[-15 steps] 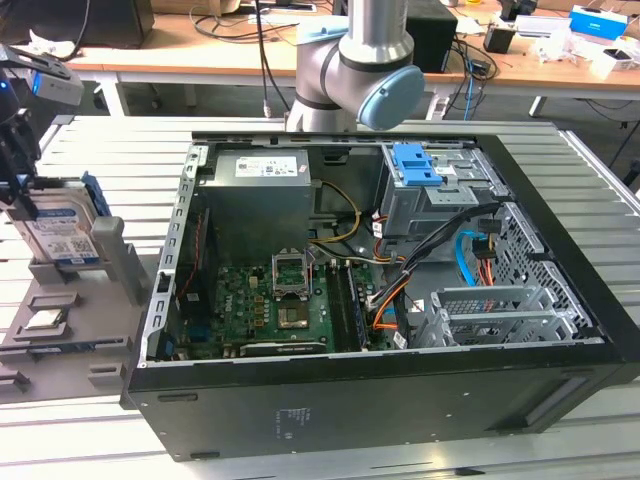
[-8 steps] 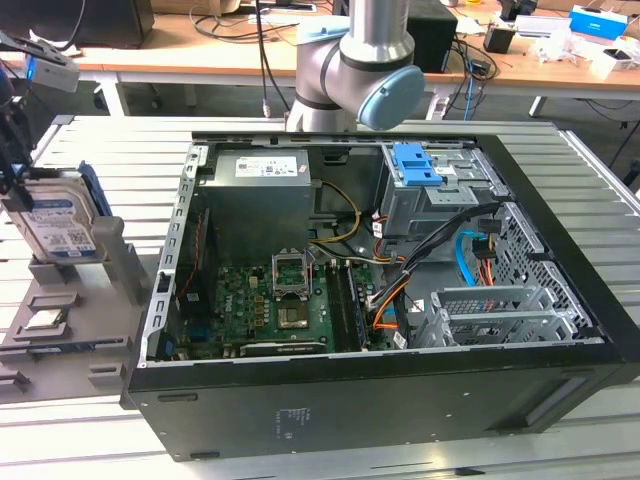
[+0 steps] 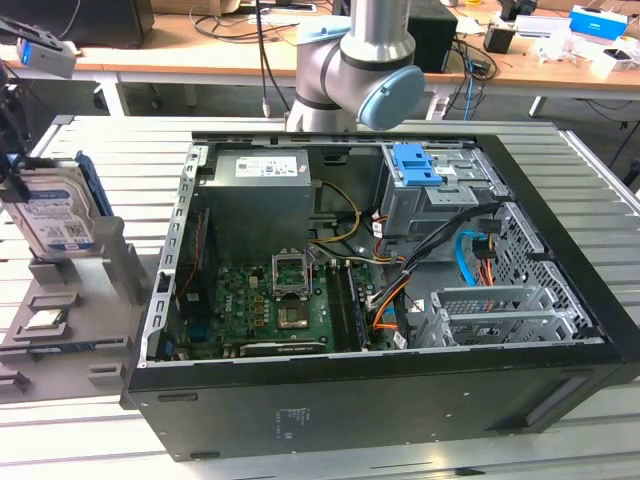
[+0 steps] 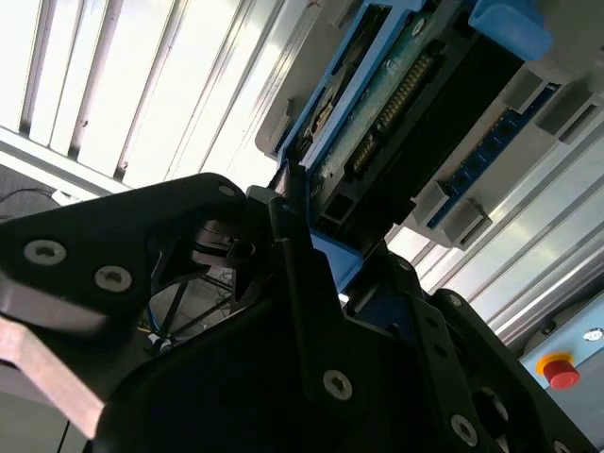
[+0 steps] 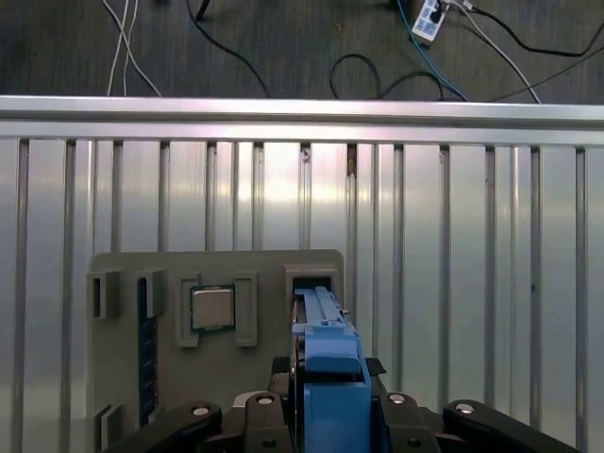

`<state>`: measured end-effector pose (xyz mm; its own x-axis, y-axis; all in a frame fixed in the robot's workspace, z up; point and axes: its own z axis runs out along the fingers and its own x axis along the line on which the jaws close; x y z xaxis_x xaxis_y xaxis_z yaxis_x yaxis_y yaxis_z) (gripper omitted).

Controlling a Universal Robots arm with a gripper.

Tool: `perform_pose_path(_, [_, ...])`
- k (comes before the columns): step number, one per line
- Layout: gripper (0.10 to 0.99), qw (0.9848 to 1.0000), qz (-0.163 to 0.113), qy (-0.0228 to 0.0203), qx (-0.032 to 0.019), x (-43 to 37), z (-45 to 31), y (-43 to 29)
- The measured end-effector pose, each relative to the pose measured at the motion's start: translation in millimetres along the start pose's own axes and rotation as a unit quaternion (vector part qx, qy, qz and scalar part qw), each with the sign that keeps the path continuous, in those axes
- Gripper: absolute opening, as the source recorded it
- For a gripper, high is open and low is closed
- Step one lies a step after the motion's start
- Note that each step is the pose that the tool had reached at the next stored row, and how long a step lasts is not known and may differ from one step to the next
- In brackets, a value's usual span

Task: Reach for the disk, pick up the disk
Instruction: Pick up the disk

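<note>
Currently upright at grey plastic holder on ribbed aluminium counter, exterior view's left: rectangular silver disk, blue side bracket. Straddled by black gripper; cannot tell whether clamped or loose.

Arm: grey joint with blue end cap at top centre of the exterior view, silver tube rising straight up from it. Gripper points down. In the first wrist view its black linkage spreads to either side, jaws pressed against both sides of the disk. One finger lies along the disk edge in the second wrist view.
</note>
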<state>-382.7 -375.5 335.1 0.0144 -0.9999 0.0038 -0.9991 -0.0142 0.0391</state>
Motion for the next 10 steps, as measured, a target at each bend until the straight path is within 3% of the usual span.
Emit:
perform_pose_path(4, [0.369,1.0,0.0,0.0,-0.0002,0.0,-4.5,-0.6])
perform_pose_path(5, [0.369,1.0,0.0,0.0,-0.0008,0.1,-19.0,-2.2])
perform_pose_path(6, [0.369,1.0,0.0,0.0,-0.0012,0.2,-25.0,-2.8])
perform_pose_path(7, [0.369,1.0,0.0,0.0,-0.0018,0.2,-36.6,-3.8])
perform_pose_path(9, [0.369,1.0,0.0,-0.0001,-0.0029,0.3,-50.6,-5.3])
perform_pose_path(10, [0.369,1.0,0.0,-0.0001,-0.0031,0.3,-52.8,-5.6])
